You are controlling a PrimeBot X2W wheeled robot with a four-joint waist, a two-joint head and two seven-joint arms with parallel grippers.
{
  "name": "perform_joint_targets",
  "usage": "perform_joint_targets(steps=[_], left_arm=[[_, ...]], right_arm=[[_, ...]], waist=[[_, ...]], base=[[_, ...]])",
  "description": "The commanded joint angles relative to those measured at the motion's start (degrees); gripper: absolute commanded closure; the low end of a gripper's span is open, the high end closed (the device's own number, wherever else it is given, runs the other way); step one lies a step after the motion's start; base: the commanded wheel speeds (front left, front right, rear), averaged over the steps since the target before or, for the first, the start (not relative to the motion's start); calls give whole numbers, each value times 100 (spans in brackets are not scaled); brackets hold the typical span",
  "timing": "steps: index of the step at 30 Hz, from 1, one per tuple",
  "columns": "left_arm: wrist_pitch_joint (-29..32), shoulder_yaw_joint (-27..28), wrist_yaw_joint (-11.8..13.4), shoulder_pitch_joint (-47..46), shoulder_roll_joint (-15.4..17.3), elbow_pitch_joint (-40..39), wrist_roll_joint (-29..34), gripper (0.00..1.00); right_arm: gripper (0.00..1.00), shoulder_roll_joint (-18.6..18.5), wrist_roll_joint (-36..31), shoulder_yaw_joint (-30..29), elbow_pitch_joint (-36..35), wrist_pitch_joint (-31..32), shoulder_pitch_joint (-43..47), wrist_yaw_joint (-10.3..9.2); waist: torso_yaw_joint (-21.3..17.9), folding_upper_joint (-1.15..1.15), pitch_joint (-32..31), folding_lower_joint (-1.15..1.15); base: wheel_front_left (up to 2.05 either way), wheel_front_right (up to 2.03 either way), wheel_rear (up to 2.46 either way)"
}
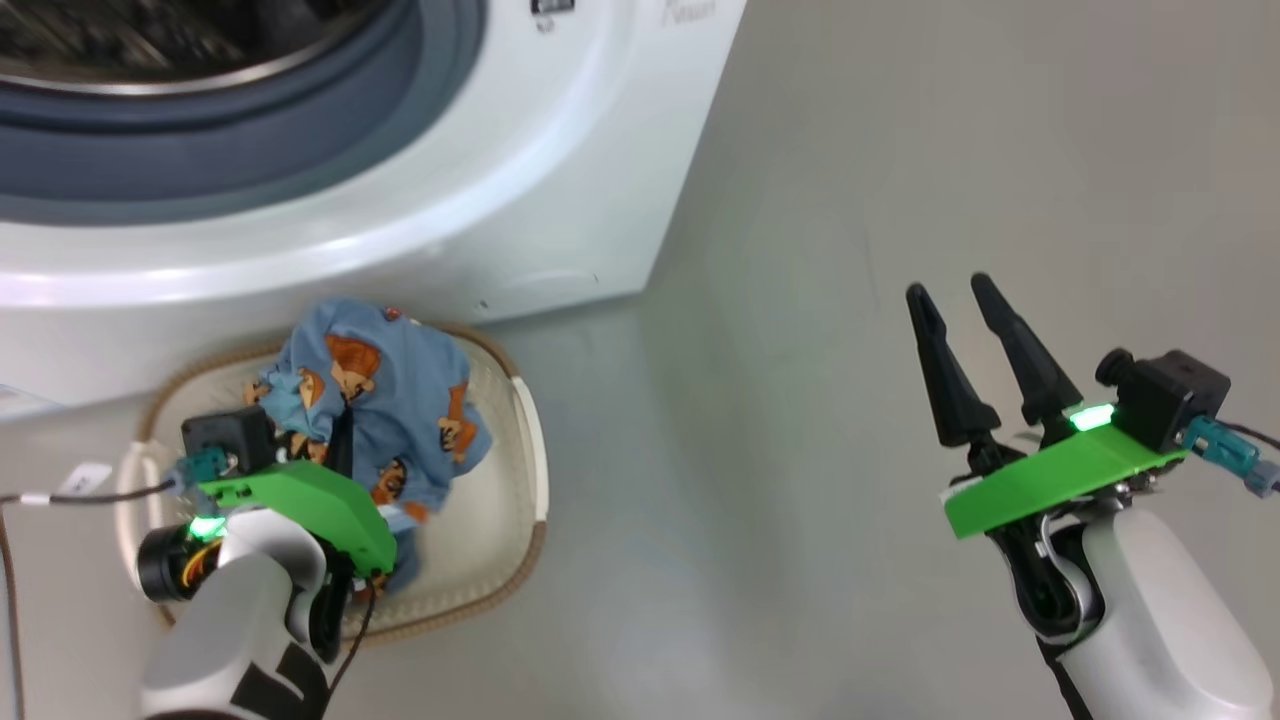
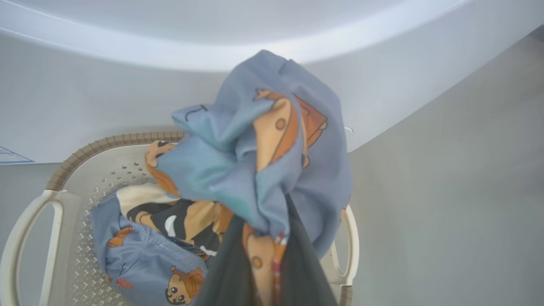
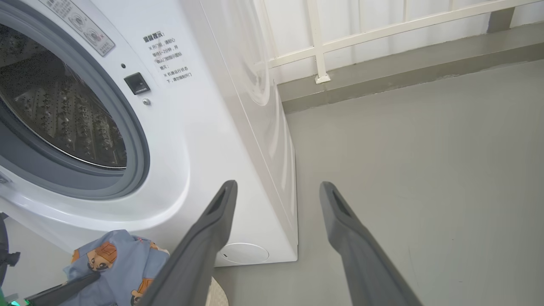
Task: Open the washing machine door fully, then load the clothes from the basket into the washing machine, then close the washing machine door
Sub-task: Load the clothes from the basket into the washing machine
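Loading step. Lower left, the left gripper (image 1: 343,445) clamps a bunch of the clothes (image 1: 400,400) above the basket (image 1: 535,450). At right, the right gripper (image 1: 948,288) hangs spread, empty. The next move probably calls for lifting the bunch into the washing machine (image 1: 560,180), upper left.

We are pinching our left claw (image 2: 264,223) tight on the clothes (image 2: 238,170), its pale forearm (image 1: 215,620) reaching in low (green wrist bracket (image 1: 310,505) glowing), while our right claw (image 1: 948,288) is hovering spread wide, fingers pointing forward.
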Motion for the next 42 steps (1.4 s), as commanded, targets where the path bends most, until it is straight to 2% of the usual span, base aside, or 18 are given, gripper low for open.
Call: perform_joint_targets(steps=[1,16,26,32,42], left_arm=[[-76,225,-13,193,176,-278,-55,100],[-78,960,376,1723,215,-2676,274,100],[-78,1223,760,2597,258,-4075,430,100],[12,1196,959,2961,306,-4725,479,100],[177,1172,1083,3058,342,-5144,456,100]], right_arm=[[0,-74,-16,98,-95,-68,179,9],[0,-356,-64,74,96,-68,681,9],[0,-407,-67,33,132,-68,1012,9],[0,-429,-70,-51,135,-68,1159,9],[0,-448,-80,-51,118,-68,1144,9]], waist=[[215,0,-485,0],[462,0,-1559,0],[551,0,-1989,0],[628,0,-2105,0],[645,0,-2103,0]], base=[[0,0,0],[0,0,0],[0,0,0],[0,0,0],[0,0,0]])
